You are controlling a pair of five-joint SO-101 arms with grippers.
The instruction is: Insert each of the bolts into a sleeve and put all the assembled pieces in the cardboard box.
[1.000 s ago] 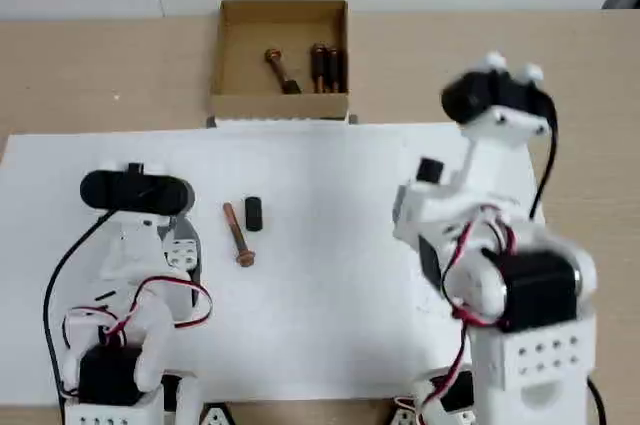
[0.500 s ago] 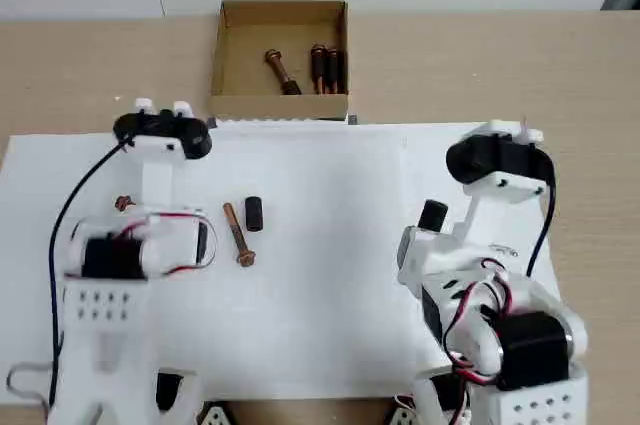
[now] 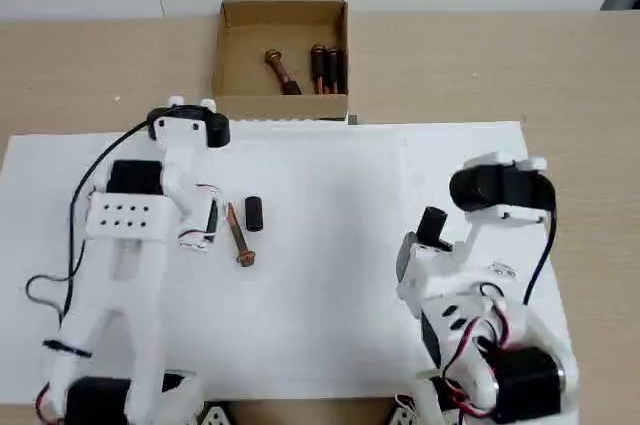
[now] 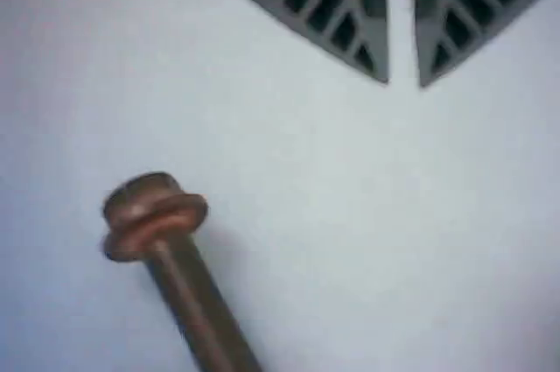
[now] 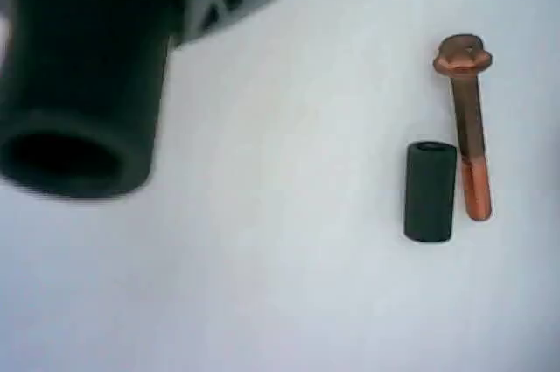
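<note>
Status, nearest first. The right pincer [image 3: 425, 235] is clamped on a black sleeve, the held sleeve [image 5: 83, 101]. Its open bore faces outward and there is no bolt in it.

The left pincer [image 4: 402, 74] has its jaws almost together, with only a slit between them and nothing gripped. Its tips sit low over the white sheet [image 3: 340, 245].

One loose bolt [image 4: 175, 276] lies flat on the sheet just beside the left pincer's tips, untouched, with its head end nearest them. The loose sleeve [image 5: 430, 190] lies parallel to the bolt's tip end, on the side away from the left pincer. We can't tell if the two touch. Both are well apart from the right pincer, across the sheet.

Farthest from both pincers, the cardboard box [image 3: 283, 105] sits on the tabletop [image 3: 450, 65] beyond the sheet. It holds what we read as three assembled pieces [image 3: 328, 67].

Our read is that most of the job is done. There are two loose bolts for two sleeves, one bolt now hidden by the left arm. Left to do: grip each bolt, mate it with a sleeve and box it.
</note>
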